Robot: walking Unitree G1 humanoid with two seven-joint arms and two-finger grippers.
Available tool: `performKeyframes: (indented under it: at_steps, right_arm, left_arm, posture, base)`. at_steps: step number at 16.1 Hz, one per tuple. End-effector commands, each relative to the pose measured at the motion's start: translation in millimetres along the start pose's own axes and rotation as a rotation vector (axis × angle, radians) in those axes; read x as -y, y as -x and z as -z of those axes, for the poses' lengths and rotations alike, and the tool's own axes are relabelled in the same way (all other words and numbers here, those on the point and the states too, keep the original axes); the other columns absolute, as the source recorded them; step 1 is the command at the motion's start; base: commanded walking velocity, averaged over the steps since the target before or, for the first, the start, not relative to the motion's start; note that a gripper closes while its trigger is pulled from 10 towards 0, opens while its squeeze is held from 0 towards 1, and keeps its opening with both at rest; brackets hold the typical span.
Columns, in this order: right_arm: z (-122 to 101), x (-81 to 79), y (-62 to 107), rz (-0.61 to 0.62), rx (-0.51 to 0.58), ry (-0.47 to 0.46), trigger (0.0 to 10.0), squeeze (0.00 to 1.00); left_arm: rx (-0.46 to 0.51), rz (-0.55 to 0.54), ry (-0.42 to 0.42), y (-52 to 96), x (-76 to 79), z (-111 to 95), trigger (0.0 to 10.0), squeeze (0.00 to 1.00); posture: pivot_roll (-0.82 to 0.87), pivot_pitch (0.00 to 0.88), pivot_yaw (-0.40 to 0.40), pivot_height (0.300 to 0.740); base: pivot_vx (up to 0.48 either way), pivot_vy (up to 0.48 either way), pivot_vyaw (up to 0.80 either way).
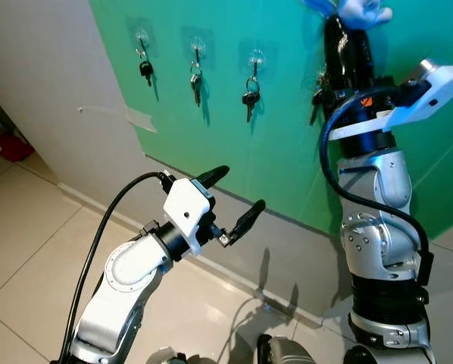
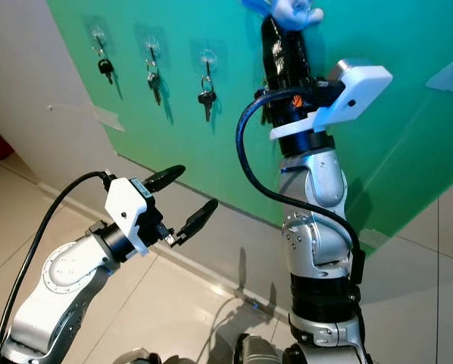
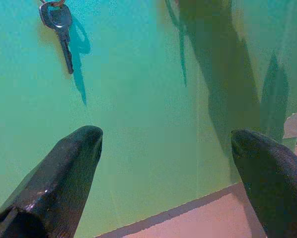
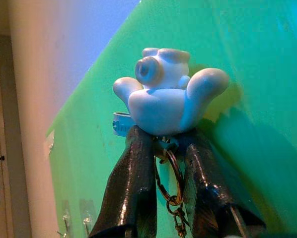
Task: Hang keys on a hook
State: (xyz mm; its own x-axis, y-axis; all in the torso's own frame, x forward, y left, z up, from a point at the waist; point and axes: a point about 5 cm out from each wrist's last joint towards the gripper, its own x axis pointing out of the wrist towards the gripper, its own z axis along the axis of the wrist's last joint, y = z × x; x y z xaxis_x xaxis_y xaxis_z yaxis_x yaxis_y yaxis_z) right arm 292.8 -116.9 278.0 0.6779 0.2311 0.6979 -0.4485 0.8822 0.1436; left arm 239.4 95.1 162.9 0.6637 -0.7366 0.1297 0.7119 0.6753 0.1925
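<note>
Big green wall (image 1: 287, 152) with three hooks already carrying keys (image 1: 250, 97). The right gripper (image 4: 161, 148) is raised against it, fingers pinched on a key ring (image 4: 171, 173) topped by a white figure charm (image 4: 163, 96) sitting just above the tips. I'd guess it's light and floppy, so hold it near the ring. The left gripper (image 1: 238, 199) sits low, spread wide, with nothing between its fingers.

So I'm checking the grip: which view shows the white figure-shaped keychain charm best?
The right wrist view: white figure-shaped keychain charm sits whole above the right gripper, ring dangling. Both eye views crop it at the top edge.
</note>
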Motion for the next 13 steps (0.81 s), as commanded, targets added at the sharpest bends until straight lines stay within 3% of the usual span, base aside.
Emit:
performKeyframes:
  at_steps: [1, 13]
  right_arm:
    - [2, 0.5, -1.6, 0.002, -0.006, 0.015, 10.0, 0.0]
    - [17, 1.3, 8.2, -0.003, -0.076, 0.066, 10.0, 0.0]
  left_arm:
    - [0.001, 0.005, -0.012, 1.2, 1.4, -2, 10.0, 0.0]
    - [0.0, 0.01, -0.014, 0.6, 0.1, -2, 10.0, 0.0]
  posture:
    - [-0.08, 0.115, 0.023, 0.74]
    - [-0.08, 0.115, 0.027, 0.74]
  base:
    - [0.0, 0.0, 0.0]
    - [0.0, 0.0, 0.0]
